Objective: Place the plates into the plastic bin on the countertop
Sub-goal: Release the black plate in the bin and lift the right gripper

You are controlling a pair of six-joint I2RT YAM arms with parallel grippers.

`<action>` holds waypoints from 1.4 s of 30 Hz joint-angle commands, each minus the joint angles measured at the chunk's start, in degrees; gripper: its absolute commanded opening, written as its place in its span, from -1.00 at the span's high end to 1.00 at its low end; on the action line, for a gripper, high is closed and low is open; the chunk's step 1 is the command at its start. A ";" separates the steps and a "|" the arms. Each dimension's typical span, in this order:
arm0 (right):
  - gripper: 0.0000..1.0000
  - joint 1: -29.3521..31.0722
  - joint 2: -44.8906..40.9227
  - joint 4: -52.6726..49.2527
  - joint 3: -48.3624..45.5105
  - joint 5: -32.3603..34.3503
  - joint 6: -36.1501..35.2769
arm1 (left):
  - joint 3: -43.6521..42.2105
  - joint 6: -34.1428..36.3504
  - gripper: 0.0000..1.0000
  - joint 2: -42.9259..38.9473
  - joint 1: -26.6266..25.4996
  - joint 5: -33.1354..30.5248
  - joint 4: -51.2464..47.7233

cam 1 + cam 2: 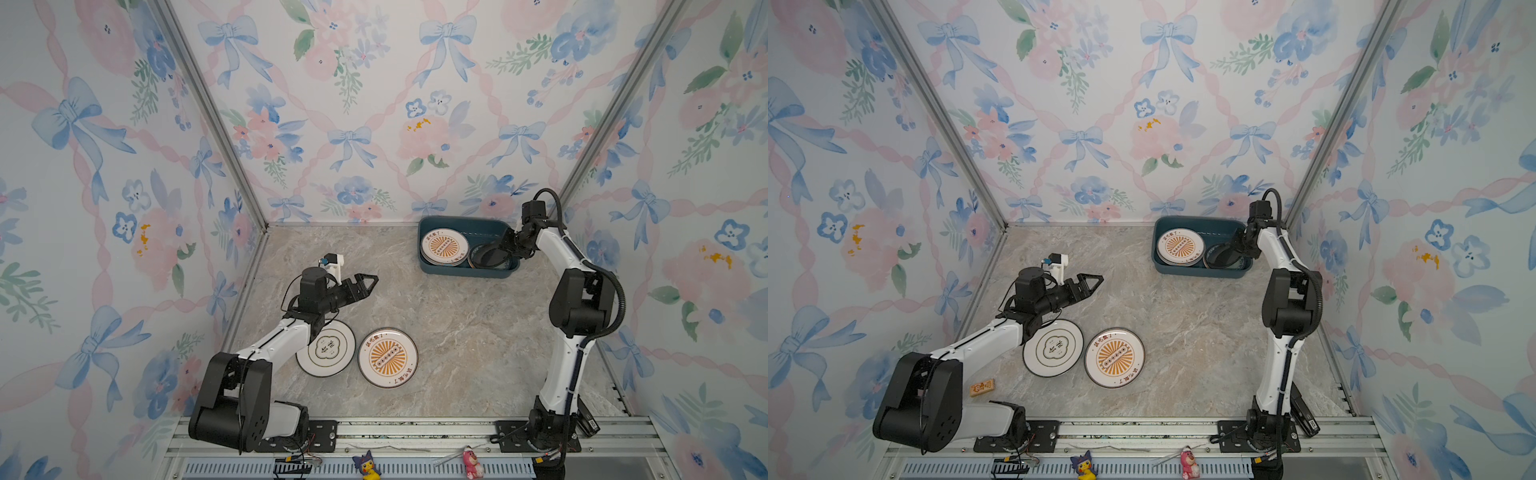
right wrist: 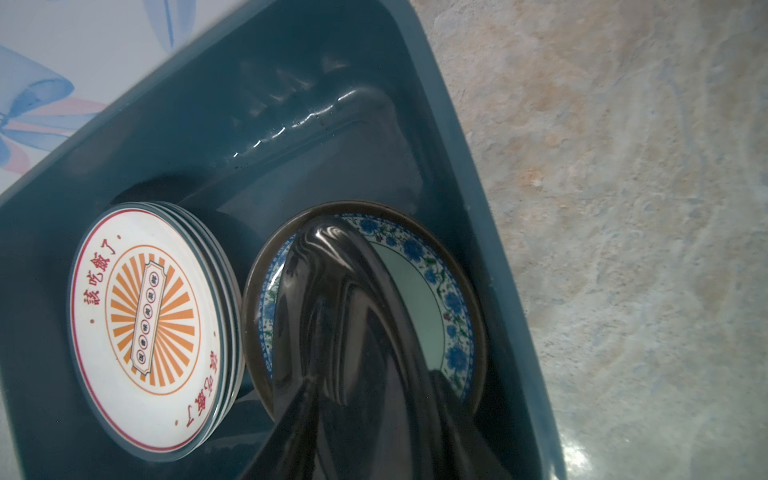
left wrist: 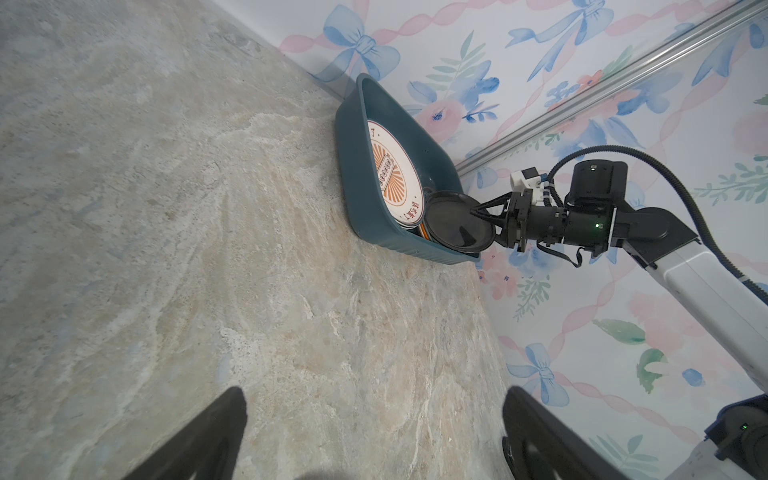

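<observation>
Your top views are bright and evenly lit from overhead, so the arms throw only faint, soft shadows on the bench point(image 1: 457, 332), and the walls stretch and bow toward the edges. In the right wrist view the black plate point(image 2: 345, 332) sits too close — smeared, out of focus, streaked with white glare — and small highlights glint on the plastic bin point(image 2: 208, 104) wall. In the left wrist view the fingers point(image 3: 199, 440) are dark and blurred.
</observation>
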 commanded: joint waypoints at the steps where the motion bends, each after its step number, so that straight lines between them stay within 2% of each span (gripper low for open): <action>1: 0.12 -0.57 0.77 0.08 -1.30 0.38 0.05 | -0.85 1.38 -0.96 -1.19 0.47 1.01 -0.63; 7: -0.01 -0.98 -0.25 1.36 -3.98 0.63 0.19 | -1.15 1.52 -0.96 -1.78 0.55 0.99 -0.84; 26: -0.12 -0.97 -5.04 0.53 -8.76 6.56 -0.80 | -2.00 1.85 -0.96 -3.58 1.17 1.23 -1.46; 37: -0.16 -1.02 -13.63 0.12 -14.69 9.99 -1.97 | -2.49 1.86 -0.96 -4.80 1.27 1.14 -1.71; 42: -0.16 -0.05 -21.29 2.13 -20.59 7.74 -2.57 | -2.43 2.36 -0.96 -5.90 1.55 0.91 -2.87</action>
